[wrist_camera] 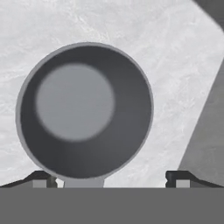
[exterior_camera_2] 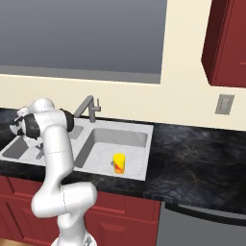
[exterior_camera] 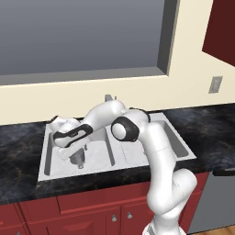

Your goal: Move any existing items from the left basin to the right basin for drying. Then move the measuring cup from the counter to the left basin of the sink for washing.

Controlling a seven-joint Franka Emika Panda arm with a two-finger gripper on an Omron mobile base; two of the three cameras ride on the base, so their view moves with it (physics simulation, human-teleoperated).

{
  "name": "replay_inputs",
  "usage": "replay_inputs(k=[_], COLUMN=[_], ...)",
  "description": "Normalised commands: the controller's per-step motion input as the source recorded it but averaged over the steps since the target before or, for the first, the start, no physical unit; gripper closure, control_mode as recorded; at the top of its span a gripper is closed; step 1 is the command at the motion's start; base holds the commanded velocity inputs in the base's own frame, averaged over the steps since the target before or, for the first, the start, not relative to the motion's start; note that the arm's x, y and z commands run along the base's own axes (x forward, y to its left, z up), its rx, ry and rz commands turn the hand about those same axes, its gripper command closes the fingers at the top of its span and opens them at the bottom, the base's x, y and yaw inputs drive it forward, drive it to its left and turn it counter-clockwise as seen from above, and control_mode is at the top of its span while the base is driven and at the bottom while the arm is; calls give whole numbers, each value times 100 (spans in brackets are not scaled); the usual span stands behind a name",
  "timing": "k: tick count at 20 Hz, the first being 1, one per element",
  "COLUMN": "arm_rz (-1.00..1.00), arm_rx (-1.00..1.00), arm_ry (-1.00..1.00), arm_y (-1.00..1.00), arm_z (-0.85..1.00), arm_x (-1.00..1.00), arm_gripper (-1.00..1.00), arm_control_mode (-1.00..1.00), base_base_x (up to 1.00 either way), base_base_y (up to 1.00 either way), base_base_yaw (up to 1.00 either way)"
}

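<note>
1. Left base view: you have the arm reaching down into the left basin (exterior_camera: 55, 160) of the grey steel double-bowl sink (exterior_camera: 183, 158). The small grey metal measuring cup (exterior_camera: 78, 159) sits on that basin's floor beneath the hand.
2. Right base view: the small yellow cylindrical cup (exterior_camera_2: 118, 163) stands upright in the right basin (exterior_camera_2: 137, 139), so the first step looks done.
3. Hand view: your end effector (wrist_camera: 113, 177) is spread wide, its tips either side of the handle's root and clear of the bowl, gripping nothing. The grasp is still to come; your next move is slightly further in, towards the cup.
</note>
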Motion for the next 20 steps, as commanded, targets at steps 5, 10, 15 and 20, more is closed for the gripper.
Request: replay_inputs(k=[5,10,15,20], arm_rz=[-5,-2,-1,-1], arm_rx=[11,8,2,0], arm_ry=[0,0,0,0], arm_y=[-9,-6,-1,0], arm_z=[0,12,21,30], arm_x=[-7,-10,-6,-8], arm_gripper=[-100,-100,-100,-100], arm_control_mode=[-100,-100,-100,-100], base_base_x=[0,0,0,0], base_base_y=[0,0,0,0], base_base_yaw=[0,0,0,0])
